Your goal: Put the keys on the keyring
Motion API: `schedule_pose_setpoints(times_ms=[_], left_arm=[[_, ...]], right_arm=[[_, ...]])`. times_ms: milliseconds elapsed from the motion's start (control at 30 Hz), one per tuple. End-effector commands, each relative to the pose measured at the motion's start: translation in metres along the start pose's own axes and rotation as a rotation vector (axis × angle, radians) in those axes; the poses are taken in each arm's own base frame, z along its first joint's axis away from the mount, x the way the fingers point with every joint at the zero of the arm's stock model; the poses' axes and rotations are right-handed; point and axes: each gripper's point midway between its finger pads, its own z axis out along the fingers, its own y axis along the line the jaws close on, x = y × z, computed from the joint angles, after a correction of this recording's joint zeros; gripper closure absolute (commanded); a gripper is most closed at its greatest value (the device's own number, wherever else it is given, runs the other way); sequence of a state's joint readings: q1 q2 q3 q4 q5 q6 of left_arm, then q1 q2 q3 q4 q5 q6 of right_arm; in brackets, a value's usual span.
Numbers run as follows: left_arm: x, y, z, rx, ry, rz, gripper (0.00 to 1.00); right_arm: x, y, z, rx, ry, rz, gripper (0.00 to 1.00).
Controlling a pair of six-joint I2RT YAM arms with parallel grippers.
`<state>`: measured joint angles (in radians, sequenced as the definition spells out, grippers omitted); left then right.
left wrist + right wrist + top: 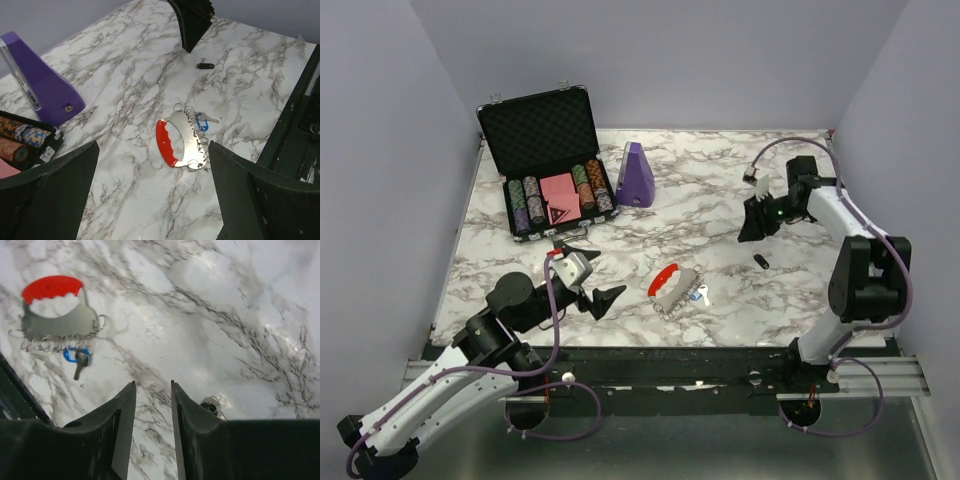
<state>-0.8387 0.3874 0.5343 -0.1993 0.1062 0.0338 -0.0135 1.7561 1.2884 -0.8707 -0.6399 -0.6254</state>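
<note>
- Near the front middle of the marble table (720,180), we see the keyring (670,284) lying flat, its red arc turned toward the far left and its silvery chain part toward the near right.
- One key with a blue tag (202,121) lies at the chain side of the keyring, touching or just beside it; we cannot tell whether it is threaded on.
- A slim black key (205,65) lies alone on the table, well apart from the keyring and toward the right arm.
- The left end effector (598,277) hangs just left of the keyring with its jaws spread wide and nothing between them.
- The right end effector (153,387) is above the table near the black key; its jaws are parted by a narrow gap and hold nothing.
- Beside its right finger, the right wrist view shows a small dark thing that we cannot identify.
- At the far left stand an open black case of poker chips (545,160) and, just to its right, a purple block (637,175).
</note>
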Motion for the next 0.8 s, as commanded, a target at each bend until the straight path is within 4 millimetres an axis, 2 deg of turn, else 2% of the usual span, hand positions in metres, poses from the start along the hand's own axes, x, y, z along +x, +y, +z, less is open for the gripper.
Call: schedule_pose_setpoints(times_ms=[0,100,167,233,333,400,467,600,700,767], left_arm=[[0.003,-0.010,0.011,0.035,0.026,-0.179,0.01],[0.014,-0.023,0.028,0.089,0.116,-0.348,0.01],[0.027,-0.034,0.040,0.127,0.164,-0.466,0.01],[0.038,-0.041,0.051,0.142,0.191,-0.572,0.01],[0.052,-0.044,0.062,0.121,0.191,-0.696,0.01],[0.066,-0.039,0.066,0.069,0.202,-0.744,0.01],[0.079,-0.034,0.067,0.018,0.219,-0.784,0.01],[0.093,-0.036,0.072,-0.008,0.267,-0.819,0.02],[0.099,-0.040,0.076,-0.010,0.310,-0.817,0.04],[0.100,-0.040,0.077,-0.015,0.321,-0.807,0.04]], right_arm=[[-0.044,0.064,-0.021,-0.201,-0.339,-0.036,0.39],[-0.038,0.104,-0.026,-0.338,-0.486,-0.131,0.00],[-0.032,0.129,-0.033,-0.437,-0.553,-0.224,0.00],[-0.027,0.141,-0.035,-0.453,-0.570,-0.324,0.00],[-0.019,0.158,-0.019,-0.473,-0.494,-0.449,0.00],[-0.015,0.166,-0.007,-0.495,-0.431,-0.458,0.00],[-0.018,0.164,0.003,-0.479,-0.378,-0.390,0.04],[-0.034,0.139,0.023,-0.324,-0.312,-0.148,0.13],[-0.033,0.124,0.036,-0.260,-0.253,0.000,0.25],[-0.028,0.116,0.044,-0.225,-0.226,0.105,0.28]])
